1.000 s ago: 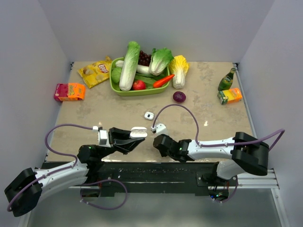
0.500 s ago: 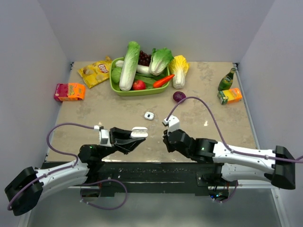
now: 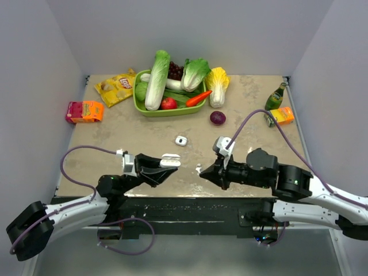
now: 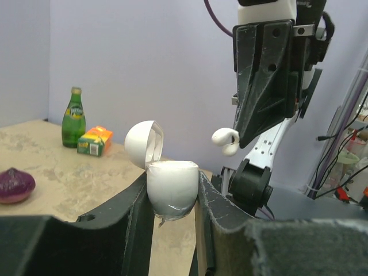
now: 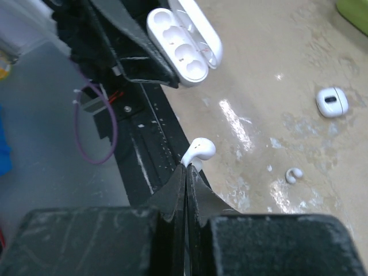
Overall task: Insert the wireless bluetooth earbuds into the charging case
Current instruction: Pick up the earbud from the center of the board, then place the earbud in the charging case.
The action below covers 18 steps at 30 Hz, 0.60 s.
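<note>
The charging case [image 4: 172, 187] is white, its lid [image 4: 142, 144] hinged open, and my left gripper [image 4: 173, 173] is shut on its body, holding it above the table's near edge [image 3: 169, 162]. In the right wrist view the case [image 5: 183, 49] shows its wells. My right gripper [image 5: 187, 167] is shut on the stem of one white earbud [image 5: 199, 150], a short way right of the case and apart from it [image 3: 201, 170]. From the left wrist that earbud [image 4: 225, 140] hangs off the right fingers' tip. A second earbud [image 5: 294, 175] lies on the table.
A small white box with a dark centre [image 3: 181, 140] lies mid-table. At the back stand a green basket [image 3: 140, 106] of vegetables, a purple onion [image 3: 217, 118], a chips bag [image 3: 116, 87], juice boxes [image 3: 84, 111] [image 3: 279, 116] and a green bottle [image 3: 275, 98].
My right gripper closed on the earbud and rose from the table, turning its tip toward the case. The left gripper with the case stayed almost still.
</note>
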Motion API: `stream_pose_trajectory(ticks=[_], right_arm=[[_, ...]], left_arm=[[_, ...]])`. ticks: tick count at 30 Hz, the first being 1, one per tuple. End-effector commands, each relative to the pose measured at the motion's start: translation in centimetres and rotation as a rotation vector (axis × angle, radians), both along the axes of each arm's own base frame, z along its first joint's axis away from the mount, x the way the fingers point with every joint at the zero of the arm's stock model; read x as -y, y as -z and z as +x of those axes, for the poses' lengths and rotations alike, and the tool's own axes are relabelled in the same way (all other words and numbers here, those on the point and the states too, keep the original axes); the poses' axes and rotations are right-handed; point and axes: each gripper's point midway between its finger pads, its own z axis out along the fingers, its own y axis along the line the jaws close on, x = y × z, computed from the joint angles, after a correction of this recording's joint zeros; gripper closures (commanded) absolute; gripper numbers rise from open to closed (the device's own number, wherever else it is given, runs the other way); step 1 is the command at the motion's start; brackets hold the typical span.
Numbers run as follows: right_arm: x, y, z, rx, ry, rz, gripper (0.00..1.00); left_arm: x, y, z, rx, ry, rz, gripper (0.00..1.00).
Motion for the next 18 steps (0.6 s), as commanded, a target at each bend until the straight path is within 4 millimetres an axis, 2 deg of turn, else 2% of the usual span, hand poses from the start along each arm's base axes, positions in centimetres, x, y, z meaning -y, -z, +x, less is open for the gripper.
stream_pose_trajectory(ticks=[1, 5, 8, 9, 13, 18], right_arm=[[0.6, -2.2, -3.2, 0.067, -0.216, -0.014, 1.00], [0.5, -3.0, -4.7, 0.089, -0.329, -0.041, 1.00], [0.2, -3.2, -5.3, 0.102, -0.383, -0.063, 1.00], [0.2, -3.3, -5.6, 0.095, -0.400, -0.064, 1.00], [-0.5, -4.5, -6.8, 0.126, -0.502, -0.030, 1.00], [-1.3, -5.1, -7.6, 0.131, -0.565, -0.014, 1.00]], left_arm=[[-2.8, -0.7, -2.4, 0.087, 0.006, -0.117, 1.00], [-1.6, -0.9, -3.2, 0.104, 0.076, -0.047, 1.00], [-0.9, 0.4, -4.3, 0.090, 0.161, 0.007, 1.00], [-0.7, -0.5, -4.6, 0.091, 0.184, -0.003, 1.00], [0.1, 0.3, -5.5, 0.058, 0.273, 0.038, 1.00], [0.6, -0.2, -7.1, 0.090, 0.383, 0.042, 1.00]])
